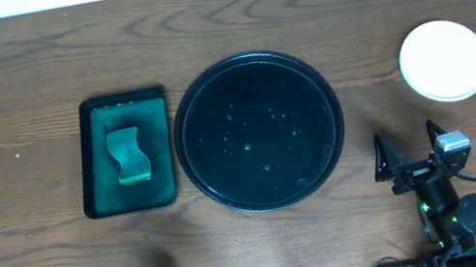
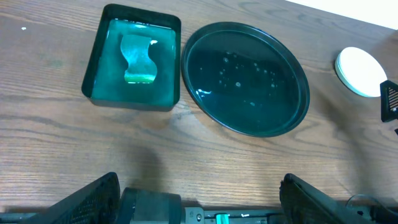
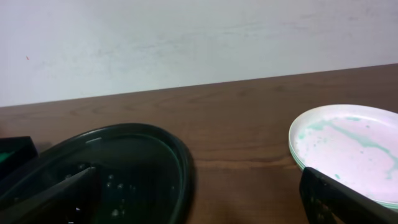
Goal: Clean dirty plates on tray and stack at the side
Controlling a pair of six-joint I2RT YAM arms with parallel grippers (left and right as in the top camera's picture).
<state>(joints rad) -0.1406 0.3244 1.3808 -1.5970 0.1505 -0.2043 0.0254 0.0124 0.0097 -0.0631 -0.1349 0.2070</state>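
1. Tray: seen at centre of table, droplets on it;
2. Plates: stacked well right of the tray; top plate faintly smeared teal;
3. Left gripper and right gripper: jaws spread wide, nothing held.

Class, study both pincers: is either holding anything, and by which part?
Nothing is held. The right pincer stands open beside the tray, apart from the stacked plates; the left pincer is open and empty too.

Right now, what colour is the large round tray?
The tray is glossy black; the overhead view shows it best.
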